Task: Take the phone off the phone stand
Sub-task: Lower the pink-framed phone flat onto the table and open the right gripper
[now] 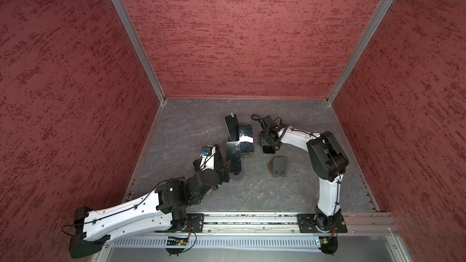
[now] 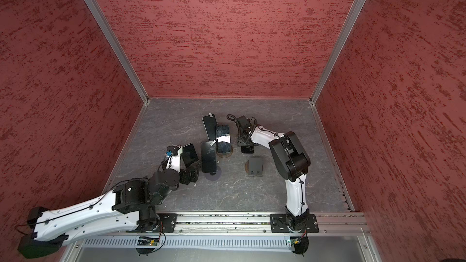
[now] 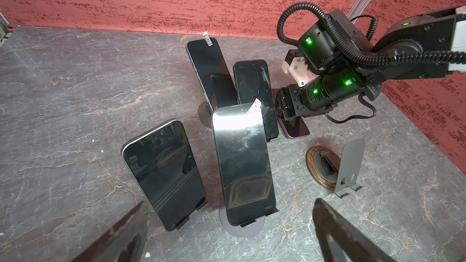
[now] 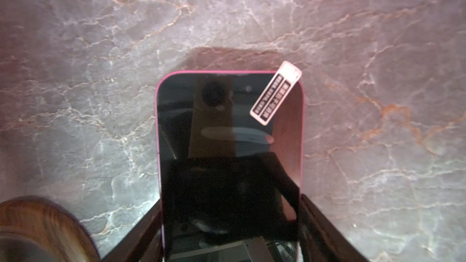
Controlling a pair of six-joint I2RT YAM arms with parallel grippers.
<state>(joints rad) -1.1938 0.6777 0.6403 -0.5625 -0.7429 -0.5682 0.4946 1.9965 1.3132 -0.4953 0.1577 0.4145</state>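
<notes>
A pink-edged phone with a white sticker tab on its dark screen sits between the fingers of my right gripper, which is shut on its long sides. In both top views this phone lies low at the table under the right gripper; whether it rests on the surface I cannot tell. A grey phone stand on a wooden disc stands empty just in front of it, also seen as the grey stand in the left wrist view. My left gripper is open and holds nothing.
Several dark phones lean on stands left of the middle: a silver-edged one, one on a round grey base, and two further back. Red walls enclose the grey marble table; a rail runs along the front.
</notes>
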